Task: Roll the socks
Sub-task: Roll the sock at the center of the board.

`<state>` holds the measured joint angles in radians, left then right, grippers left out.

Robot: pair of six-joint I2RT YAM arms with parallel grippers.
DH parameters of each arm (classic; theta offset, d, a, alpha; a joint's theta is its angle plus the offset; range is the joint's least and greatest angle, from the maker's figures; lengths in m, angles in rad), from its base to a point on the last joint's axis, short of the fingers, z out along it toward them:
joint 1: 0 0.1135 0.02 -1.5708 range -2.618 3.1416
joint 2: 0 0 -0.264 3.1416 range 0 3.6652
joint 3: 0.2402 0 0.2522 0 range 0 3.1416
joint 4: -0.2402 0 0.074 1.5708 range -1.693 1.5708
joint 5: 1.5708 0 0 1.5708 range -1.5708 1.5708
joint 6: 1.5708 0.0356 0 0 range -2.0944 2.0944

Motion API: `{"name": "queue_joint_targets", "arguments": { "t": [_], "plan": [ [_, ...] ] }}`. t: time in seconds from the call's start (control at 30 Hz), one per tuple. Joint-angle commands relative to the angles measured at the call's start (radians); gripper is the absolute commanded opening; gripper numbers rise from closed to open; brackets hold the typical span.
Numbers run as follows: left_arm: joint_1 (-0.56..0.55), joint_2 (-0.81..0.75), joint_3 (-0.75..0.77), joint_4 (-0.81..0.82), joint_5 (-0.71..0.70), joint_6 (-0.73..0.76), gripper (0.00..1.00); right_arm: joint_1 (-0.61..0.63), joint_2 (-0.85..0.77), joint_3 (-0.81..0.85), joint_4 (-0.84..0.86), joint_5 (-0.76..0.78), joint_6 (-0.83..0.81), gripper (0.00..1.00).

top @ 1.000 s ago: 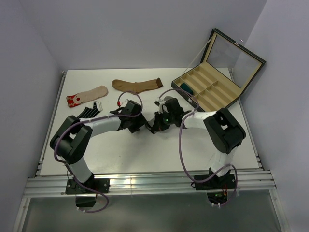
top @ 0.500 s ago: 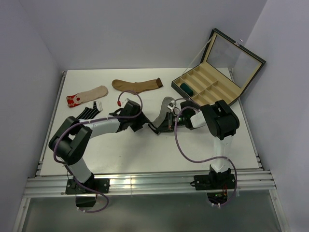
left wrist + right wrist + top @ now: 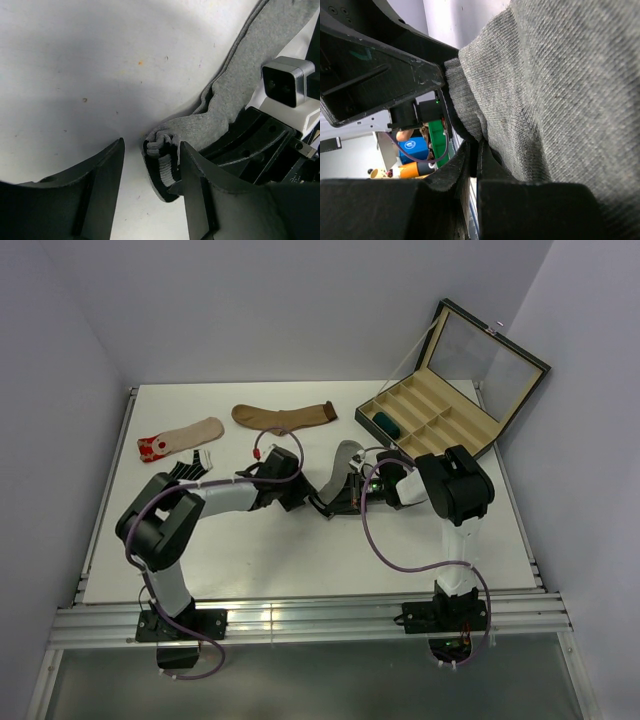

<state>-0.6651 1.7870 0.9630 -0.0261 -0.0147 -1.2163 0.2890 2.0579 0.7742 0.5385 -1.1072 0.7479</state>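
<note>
Left fingers (image 3: 300, 498): apart, low over the middle of the bench (image 3: 300, 555), tips pointing to the right arm; from the left wrist (image 3: 151, 150) there is a clear gap on one side
Right fingers (image 3: 333, 502): pressed together and clamped on grey cloth, which runs into the seam between them in the right wrist view (image 3: 476, 190); they face the left pair, tip almost to tip
Grey sock (image 3: 346, 462): mid-bench between the two arms, one end held by the right fingers, the rest trailing back toward the far right; its black-striped cuff (image 3: 161, 167) is bunched into folds and sits between the left fingers, against the inner face of one and clear of the other
Grey sock close up (image 3: 560, 75): ribbed knit fills most of the right wrist view
Brown sock (image 3: 285, 416): flat at the far edge, well apart from the arms
Beige sock (image 3: 182, 437): red-toed, far left, flat
Striped sock (image 3: 190, 469): black and white, just beside the beige one, partly behind the left arm
Case (image 3: 440, 440): open at the far right, lid up, tan compartments
Teal sock (image 3: 385, 424): a dark roll in the compartment at the case's left corner
</note>
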Motion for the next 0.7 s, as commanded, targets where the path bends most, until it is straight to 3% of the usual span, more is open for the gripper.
{"name": "queue_joint_targets", "arguments": {
  "t": [0.0,0.07,0.27,0.4,0.53,0.67],
  "plan": [
    [-0.011,0.023,0.042,0.009,0.024,0.009,0.53,-0.008,0.053,-0.023,-0.103,0.122,-0.044,0.0],
    [-0.013,0.038,0.048,-0.003,0.024,0.011,0.5,-0.008,0.051,-0.021,-0.11,0.129,-0.045,0.0],
    [-0.025,0.08,0.066,-0.063,0.036,0.02,0.27,-0.008,0.031,-0.01,-0.155,0.156,-0.073,0.02],
    [-0.027,0.103,0.107,-0.155,0.019,0.041,0.01,-0.001,-0.027,0.002,-0.201,0.193,-0.128,0.08],
    [-0.022,0.092,0.141,-0.279,-0.083,0.075,0.0,0.039,-0.12,0.033,-0.31,0.271,-0.231,0.27],
    [0.004,0.046,0.143,-0.376,-0.21,0.106,0.0,0.099,-0.24,0.063,-0.399,0.4,-0.333,0.39]
  ]
}}
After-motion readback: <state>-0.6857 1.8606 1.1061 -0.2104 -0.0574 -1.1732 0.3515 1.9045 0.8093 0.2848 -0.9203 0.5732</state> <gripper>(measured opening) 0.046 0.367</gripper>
